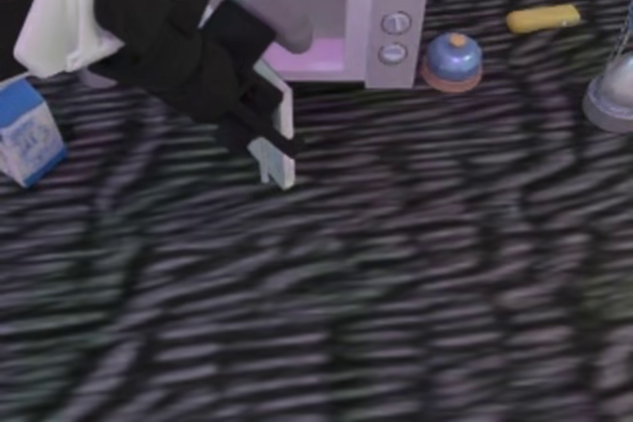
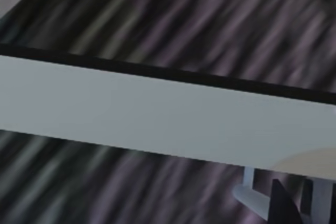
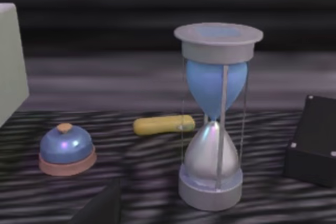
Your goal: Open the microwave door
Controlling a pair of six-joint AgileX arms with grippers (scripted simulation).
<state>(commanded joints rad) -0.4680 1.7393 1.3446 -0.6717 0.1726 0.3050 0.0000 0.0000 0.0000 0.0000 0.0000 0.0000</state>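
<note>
Microwave [image 1: 381,7] sits at the far edge of the table [image 1: 396,294], a little left of centre in the top view, knob panel toward the right. Cavity is exposed and lit pinkish. Microwave door [image 1: 282,130] stands swung out toward the near side, hinged at the oven's left, roughly at right angles to the front face, handle at its free end.

Left arm reaches from the far left corner, black links angled down and to the right across the oven's left front. Left end effector [image 1: 267,135] is at the door's outer end, by the handle. In the left wrist view the door's pale edge [image 2: 157,119] runs as a broad band across the picture, with one dark fingertip [image 2: 283,203] beside the handle [image 2: 252,195]. Whether the fingers are clamped on the handle or apart: cannot tell.

Right arm is parked at the right, its end effector not seen.

Others on the table: blue milk carton [image 1: 30,135] at far left; blue service bell [image 1: 452,58] just right of the microwave; yellow bar [image 1: 542,18] beyond it; hourglass [image 3: 216,114] at the right edge; black box [image 3: 315,140] near the hourglass.
</note>
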